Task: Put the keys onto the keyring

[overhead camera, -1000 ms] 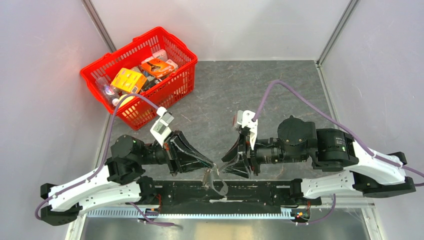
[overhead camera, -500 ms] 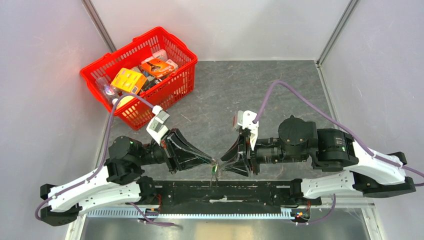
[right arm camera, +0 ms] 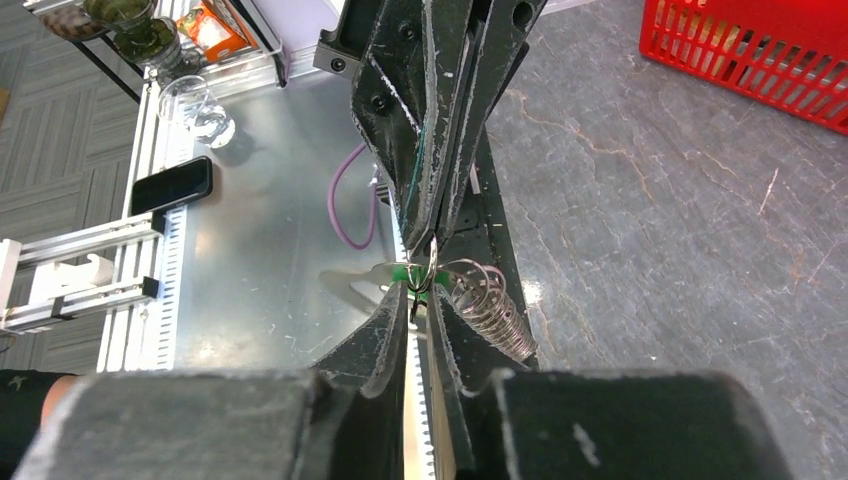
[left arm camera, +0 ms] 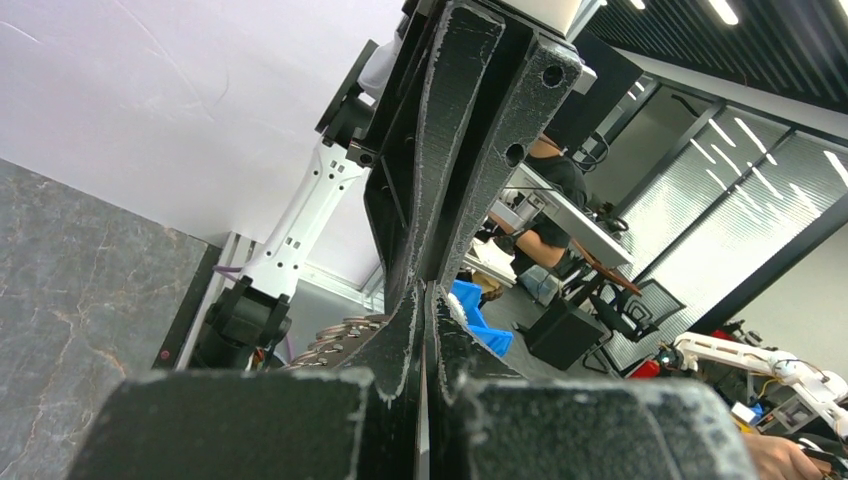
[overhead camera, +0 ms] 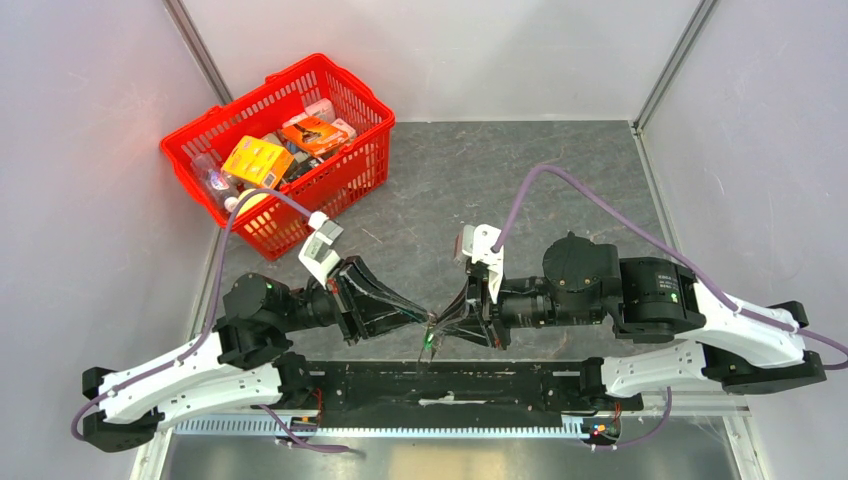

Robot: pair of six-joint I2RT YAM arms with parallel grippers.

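My two grippers meet tip to tip above the near table edge. The left gripper (overhead camera: 424, 320) (right arm camera: 432, 240) (left arm camera: 428, 288) is shut, pinching a thin wire at the top end of the keyring (right arm camera: 488, 305), a dark coiled loop that hangs beside my right fingers and also shows bumpy in the left wrist view (left arm camera: 335, 338). The key, with its green head (right arm camera: 400, 273) (overhead camera: 428, 341), hangs just under the left tips. My right gripper (overhead camera: 436, 326) (right arm camera: 412, 292) has its jaws narrowly apart, tips flanking the wire right at the green head; contact is unclear.
A red basket (overhead camera: 215, 120) of packaged goods stands at the back left, also at the top right of the right wrist view (right arm camera: 760, 60). The black base rail (overhead camera: 500, 385) runs under the grippers. Off the table lie a phone (right arm camera: 170, 185) and a glass (right arm camera: 205, 120).
The right arm has edged only slightly left toward the left gripper and its jaws have narrowed. The key and loop still hang by the tips.
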